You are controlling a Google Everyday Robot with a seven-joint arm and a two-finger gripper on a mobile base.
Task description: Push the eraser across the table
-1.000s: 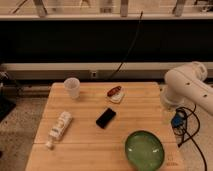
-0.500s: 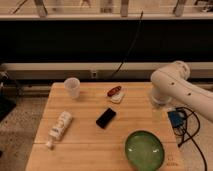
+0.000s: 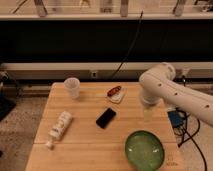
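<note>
The eraser (image 3: pixel 106 118), a flat black block, lies near the middle of the light wooden table (image 3: pixel 85 150), turned at a slant. My white arm (image 3: pixel 160 85) reaches in from the right over the table's right side. The gripper (image 3: pixel 148 113) hangs below the arm's bend, to the right of the eraser and clearly apart from it, above the tabletop.
A clear plastic cup (image 3: pixel 72 87) stands at the back left. A small red-and-white object (image 3: pixel 115 92) lies behind the eraser. A white bottle (image 3: pixel 59 127) lies on its side at the left. A green bowl (image 3: pixel 144 150) sits at the front right. Cables and a blue box (image 3: pixel 176 119) lie off the right edge.
My arm has swung leftward from the table's right edge, bringing the gripper in over the tabletop and closer to the eraser. The eraser and other objects have not moved.
</note>
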